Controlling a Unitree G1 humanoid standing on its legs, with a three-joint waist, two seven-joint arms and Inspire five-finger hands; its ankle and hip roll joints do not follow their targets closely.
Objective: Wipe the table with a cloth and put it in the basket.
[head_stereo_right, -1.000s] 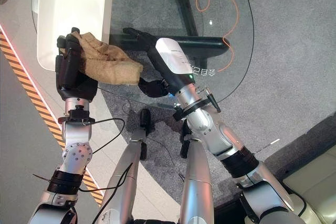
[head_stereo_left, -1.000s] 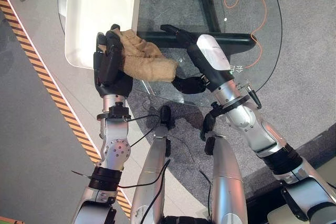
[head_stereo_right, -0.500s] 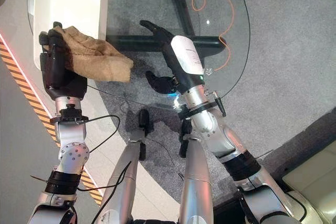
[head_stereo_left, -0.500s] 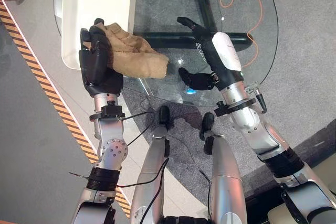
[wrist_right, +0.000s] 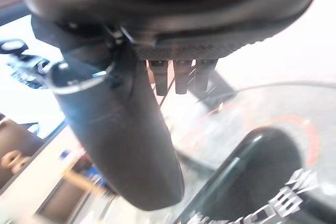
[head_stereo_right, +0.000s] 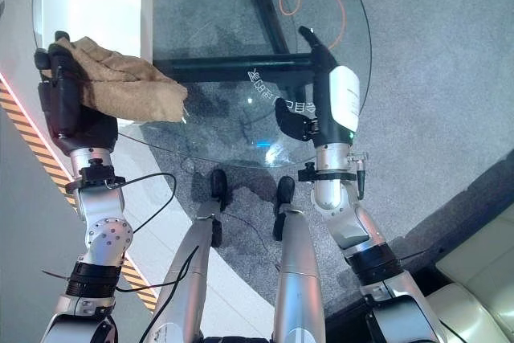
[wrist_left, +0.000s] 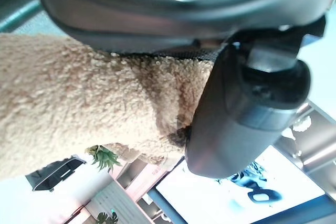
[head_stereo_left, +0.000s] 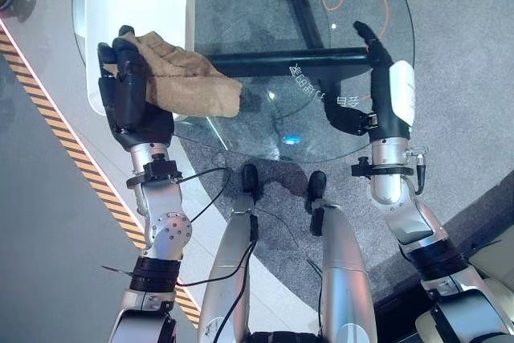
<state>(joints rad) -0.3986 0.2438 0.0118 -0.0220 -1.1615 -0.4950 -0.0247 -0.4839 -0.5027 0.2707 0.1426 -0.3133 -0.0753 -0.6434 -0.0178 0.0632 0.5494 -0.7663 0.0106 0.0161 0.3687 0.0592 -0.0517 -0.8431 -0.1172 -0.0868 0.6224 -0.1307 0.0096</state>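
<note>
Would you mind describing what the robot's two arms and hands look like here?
Both arms are silver-grey metal in rounded segments, with black bands at the joints. Each ends in a dark hand: the left hand is black all over, while the right hand carries a glossy white cover on its back. The left forearm has a round perforated disc, and thin black cables run beside it.

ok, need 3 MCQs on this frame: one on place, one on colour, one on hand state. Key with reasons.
1. Where is the cloth?
A. In the left hand
B. In the white basket
C. On the floor

2. What colour is the cloth?
A. Blue
B. Tan
C. White

3. How is the right hand?
A. Shut on the cloth
B. Shut, holding nothing
C. Open, holding nothing

Key:
1 A: the left hand has its fingers curled round the cloth beside the white basket.
2 B: its pile looks tan.
3 C: the right hand has its fingers straight over the glass table.
</note>
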